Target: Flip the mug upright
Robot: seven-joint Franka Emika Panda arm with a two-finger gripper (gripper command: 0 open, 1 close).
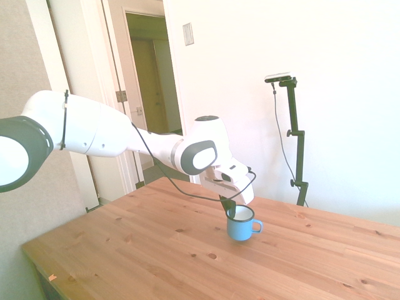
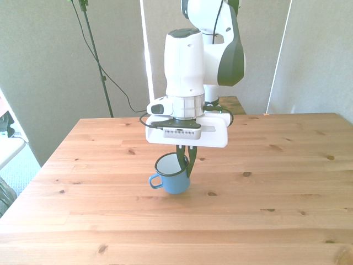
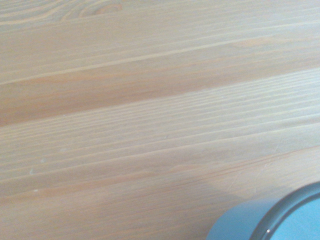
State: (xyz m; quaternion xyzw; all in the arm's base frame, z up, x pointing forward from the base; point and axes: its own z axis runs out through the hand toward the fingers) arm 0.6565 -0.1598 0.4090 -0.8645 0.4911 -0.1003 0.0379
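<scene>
Mug [image 2: 172,175], one, small blue enamel-look with white inside, dark rim and loop handle, upright on knotty plank wooden table [image 2: 276,187] at center of front view, one white gripper [image 2: 186,161] behind it, dark fingers narrowed on its rim; no writing legible.

Mug [image 2: 172,175]: blue, white inside, dark rim. Stands upright on table [image 2: 276,182], mouth up, handle toward the front view's left.

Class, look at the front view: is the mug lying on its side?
No, the mug stands upright on the table, its open mouth facing up.
</scene>
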